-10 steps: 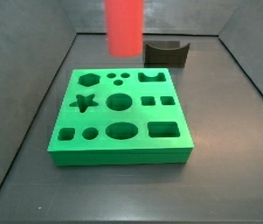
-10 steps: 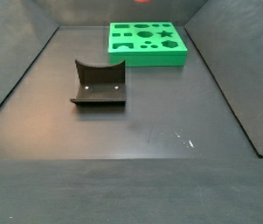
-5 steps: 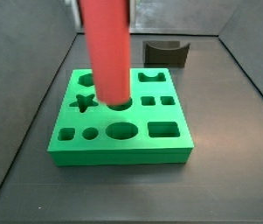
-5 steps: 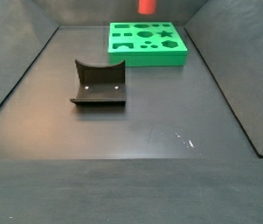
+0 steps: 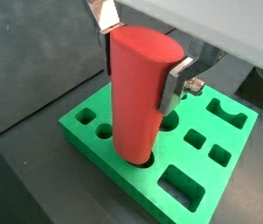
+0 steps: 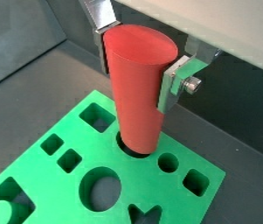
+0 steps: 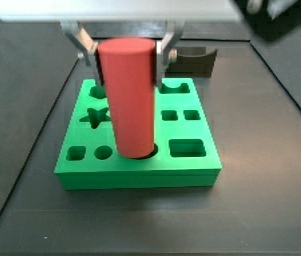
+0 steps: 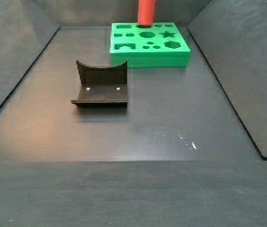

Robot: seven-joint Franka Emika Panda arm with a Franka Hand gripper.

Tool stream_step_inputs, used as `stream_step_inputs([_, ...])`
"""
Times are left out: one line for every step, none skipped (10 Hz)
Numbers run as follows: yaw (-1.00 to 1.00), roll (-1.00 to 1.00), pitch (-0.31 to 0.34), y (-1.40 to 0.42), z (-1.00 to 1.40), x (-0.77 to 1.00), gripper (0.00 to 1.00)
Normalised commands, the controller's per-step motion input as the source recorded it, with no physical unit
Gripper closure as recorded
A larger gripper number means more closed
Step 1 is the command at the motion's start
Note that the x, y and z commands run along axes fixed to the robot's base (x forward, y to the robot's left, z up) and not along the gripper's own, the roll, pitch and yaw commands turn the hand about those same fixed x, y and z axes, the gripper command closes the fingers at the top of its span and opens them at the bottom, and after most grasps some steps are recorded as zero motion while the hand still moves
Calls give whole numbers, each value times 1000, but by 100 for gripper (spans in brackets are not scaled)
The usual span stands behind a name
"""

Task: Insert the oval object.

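Observation:
The oval object, a tall smooth red peg (image 7: 129,100), stands upright in my gripper (image 7: 126,50). The gripper's silver fingers (image 5: 176,80) are shut on the peg's upper part, one on each side, as both wrist views show (image 6: 140,61). The peg's lower end sits at the mouth of the large oval hole in the front row of the green board (image 7: 139,176). How deep it reaches I cannot tell. In a side view the peg (image 8: 146,11) rises over the board (image 8: 150,60) at the far end of the floor. The board also shows in both wrist views (image 5: 99,157) (image 6: 34,171).
The green board has several other cut-out holes, among them a star (image 7: 97,117) and a rectangle (image 7: 188,150). The dark fixture with a curved notch (image 7: 193,60) stands behind the board on the dark floor (image 8: 100,86). Grey walls enclose the floor.
The gripper has brought the peg down and toward the board's front row. The peg's lower end is now at the oval hole instead of hanging above the board.

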Motion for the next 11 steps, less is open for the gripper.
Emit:
stream_step_inputs([0, 143, 31, 0, -217, 160, 100])
stream_step_inputs([0, 79, 23, 126, -163, 0, 100])
stream_step_inputs([-51, 9, 4, 0, -183, 63, 100])
stream_step_inputs([-146, 10, 0, 0, -226, 260, 100])
stream_step_inputs([-306, 0, 6, -60, -263, 437, 100])
stream_step_inputs([-180, 0, -20, 0, -249, 129, 100])
stream_step_inputs([0, -16, -191, 0, -226, -200, 100])
stream_step_inputs([0, 0, -140, 23, -160, -214, 100])
stream_step_inputs([0, 33, -23, 0, -189, -80, 100])
stream_step_inputs([0, 11, 0, 0, -200, -11, 100])
stream_step_inputs([-17, 0, 0, 0, -269, 0, 100])
